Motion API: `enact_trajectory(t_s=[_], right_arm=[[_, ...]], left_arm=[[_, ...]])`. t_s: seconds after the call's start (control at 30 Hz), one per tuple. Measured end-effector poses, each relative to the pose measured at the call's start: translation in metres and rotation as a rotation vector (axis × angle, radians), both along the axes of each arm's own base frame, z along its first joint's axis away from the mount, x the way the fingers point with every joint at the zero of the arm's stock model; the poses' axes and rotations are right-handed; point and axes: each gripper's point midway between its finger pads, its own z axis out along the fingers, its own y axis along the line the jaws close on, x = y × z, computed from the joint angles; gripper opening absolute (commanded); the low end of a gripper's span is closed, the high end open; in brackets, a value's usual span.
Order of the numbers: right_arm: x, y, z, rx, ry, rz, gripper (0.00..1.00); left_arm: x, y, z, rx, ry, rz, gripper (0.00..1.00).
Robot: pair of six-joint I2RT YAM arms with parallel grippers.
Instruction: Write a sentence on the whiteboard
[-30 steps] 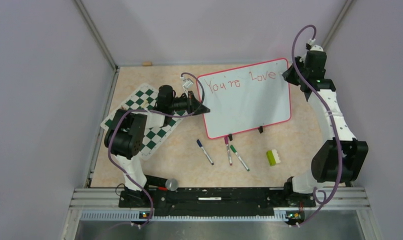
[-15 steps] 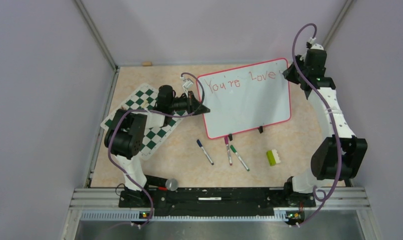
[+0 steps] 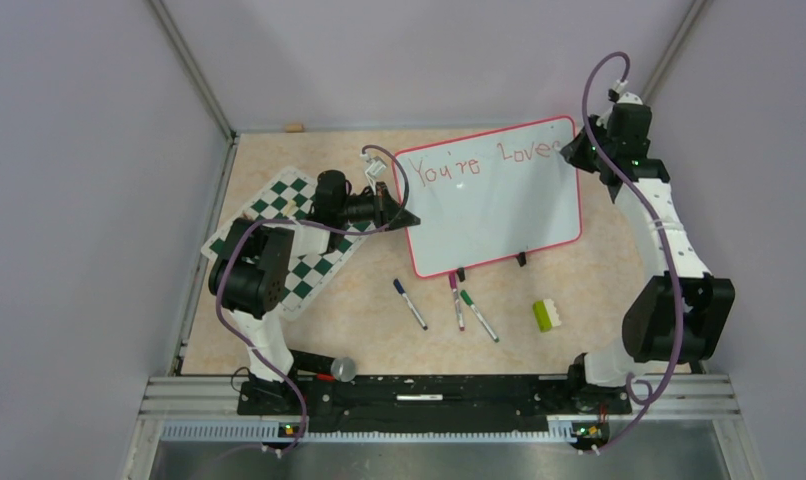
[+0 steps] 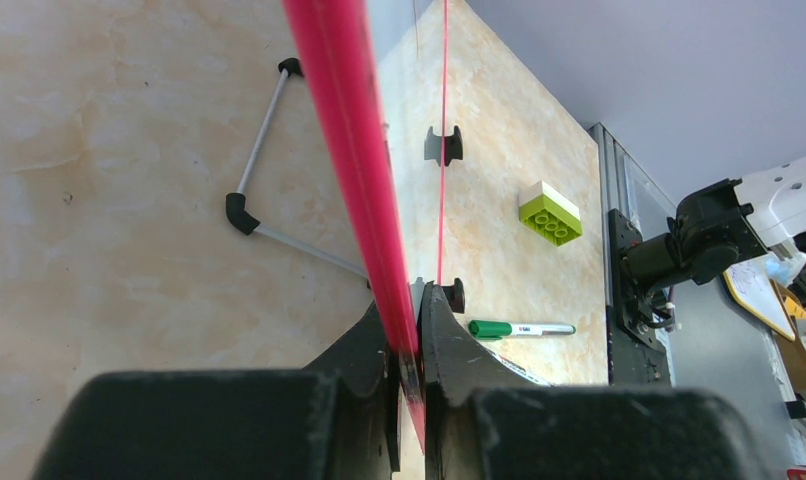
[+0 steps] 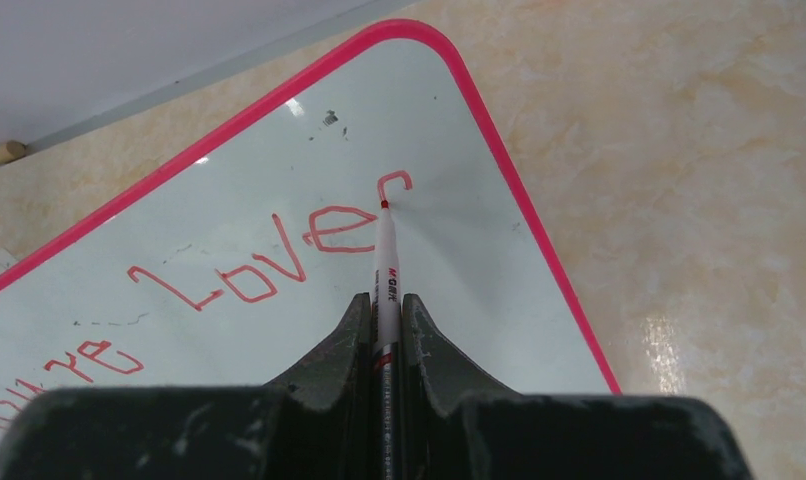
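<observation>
The whiteboard (image 3: pixel 499 205) stands tilted on black feet at mid table, red-framed, with "You're Love" in red along its top. My left gripper (image 3: pixel 411 215) is shut on its left edge; the left wrist view shows the red frame (image 4: pixel 344 140) pinched between the jaws (image 4: pixel 409 300). My right gripper (image 3: pixel 571 150) is at the board's top right corner, shut on a red marker (image 5: pixel 385 270). The marker tip touches the board (image 5: pixel 279 190) at a fresh curved stroke after "Love".
A green-and-white chess mat (image 3: pixel 289 235) lies under the left arm. A blue marker (image 3: pixel 410 303), a purple marker (image 3: pixel 457 300), a green marker (image 3: pixel 479 315) and a green-and-white brick (image 3: pixel 547 315) lie in front of the board. The board's wire stand (image 4: pixel 269 170) shows behind it.
My right gripper has shifted slightly left along the board's top right and drawn a new stroke after "Love". The left arm and board have not moved.
</observation>
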Motion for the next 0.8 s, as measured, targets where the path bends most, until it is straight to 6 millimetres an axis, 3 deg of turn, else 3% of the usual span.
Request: enact_trajectory(t_s=[0.3, 0.8], right_arm=[[-0.011, -0.001, -0.011, -0.003, 0.023, -0.005, 0.0], [0.001, -0.012, -0.003, -0.027, 0.016, -0.055, 0.0]], left_arm=[[0.0, 0.0, 0.0, 0.0, 0.001, 0.001, 0.0], [0.0, 0.0, 0.0, 0.0, 0.002, 0.002, 0.0]])
